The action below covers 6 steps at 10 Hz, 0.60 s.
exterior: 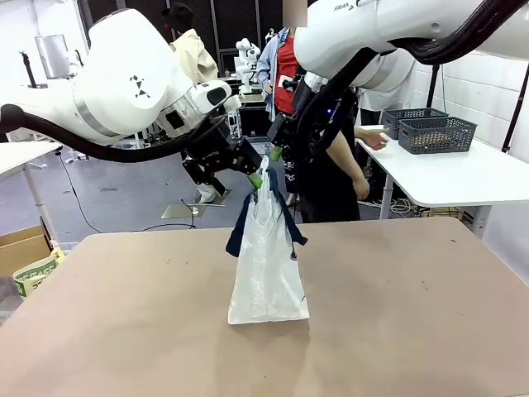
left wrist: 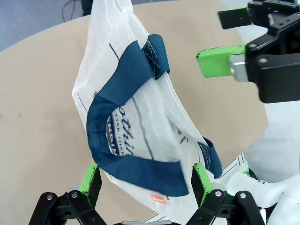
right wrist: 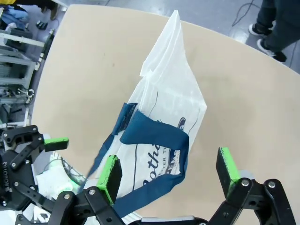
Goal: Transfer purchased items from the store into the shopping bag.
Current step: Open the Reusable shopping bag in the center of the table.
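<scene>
Two claws hover at the top of the shopping bag.
The left claw (exterior: pixel 250 171) is spread wide, and the top of the shopping bag (exterior: pixel 266 265) sits between its fingers, with nothing pinched. The bag stands on the desk (exterior: pixel 413 314) under both claws. The right claw (exterior: pixel 277 154) is just beside it, spread wide too. I think the step is opening the bag. Next, each claw should pinch one side and pull apart. Curly blue writing by the strap handle (left wrist: pixel 136 168) shows "othin"; the rest is hidden. The little red tag (left wrist: pixel 159 199) is too small to read.

Grey floor (exterior: pixel 124 194); white side table (exterior: pixel 446 175)
</scene>
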Tool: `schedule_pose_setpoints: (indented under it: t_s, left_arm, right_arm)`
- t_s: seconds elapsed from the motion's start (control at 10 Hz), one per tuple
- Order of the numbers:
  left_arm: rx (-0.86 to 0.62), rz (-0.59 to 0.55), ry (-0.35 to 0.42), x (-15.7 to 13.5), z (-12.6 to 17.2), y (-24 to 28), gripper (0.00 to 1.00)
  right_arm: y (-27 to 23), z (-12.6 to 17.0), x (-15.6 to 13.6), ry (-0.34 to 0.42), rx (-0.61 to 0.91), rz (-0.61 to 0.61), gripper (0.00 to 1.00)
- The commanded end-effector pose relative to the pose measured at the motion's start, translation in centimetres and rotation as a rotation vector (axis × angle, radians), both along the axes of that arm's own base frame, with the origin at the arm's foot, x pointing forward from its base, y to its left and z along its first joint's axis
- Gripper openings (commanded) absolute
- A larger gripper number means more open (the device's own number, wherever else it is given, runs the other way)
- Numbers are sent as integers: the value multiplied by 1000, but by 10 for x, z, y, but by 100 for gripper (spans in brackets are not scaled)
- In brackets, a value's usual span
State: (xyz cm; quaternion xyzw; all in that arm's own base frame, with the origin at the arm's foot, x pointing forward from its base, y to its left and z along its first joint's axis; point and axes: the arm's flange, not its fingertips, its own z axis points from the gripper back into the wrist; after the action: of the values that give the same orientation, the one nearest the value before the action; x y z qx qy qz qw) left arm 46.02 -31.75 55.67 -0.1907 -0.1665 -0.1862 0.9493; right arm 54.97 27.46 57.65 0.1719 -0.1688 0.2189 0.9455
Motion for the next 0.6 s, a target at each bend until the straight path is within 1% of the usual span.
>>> schedule_pose_setpoints:
  t_s: [0.0,0.5]
  left_arm:
    - [-20,6,-13,-6,6,4,100]
    - [-3,-5,30,-8,0,7,100]
  right_arm:
    - [3,1,6,41,39,7,100]
    - [16,-7,11,73,66,22,100]
